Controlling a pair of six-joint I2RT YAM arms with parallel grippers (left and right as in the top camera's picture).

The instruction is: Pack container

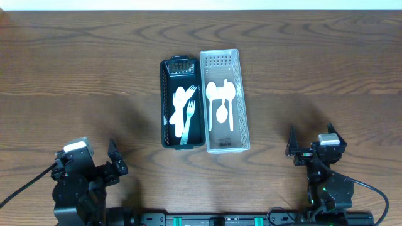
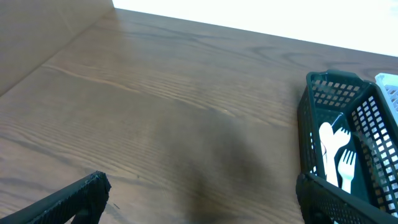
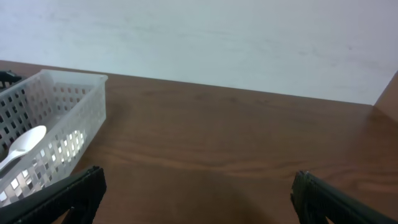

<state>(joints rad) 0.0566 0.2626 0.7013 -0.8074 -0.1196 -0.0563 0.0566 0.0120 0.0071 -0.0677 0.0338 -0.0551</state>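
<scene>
A dark green basket [image 1: 165, 100] stands mid-table and holds white plastic forks [image 1: 186, 113]. A clear white basket [image 1: 243, 100] stands touching its right side and holds white plastic spoons [image 1: 223, 100]. My left gripper [image 1: 113, 164] is open and empty near the front left edge, well away from the baskets. My right gripper [image 1: 312, 149] is open and empty at the front right. The left wrist view shows the green basket [image 2: 311, 124] with forks [image 2: 346, 167] at the right. The right wrist view shows the white basket [image 3: 81, 118] with a spoon [image 3: 25, 144] at the left.
The brown wooden table [image 1: 75, 69] spreads around the baskets. A pale wall [image 3: 217, 37] rises behind the table's far edge in the right wrist view.
</scene>
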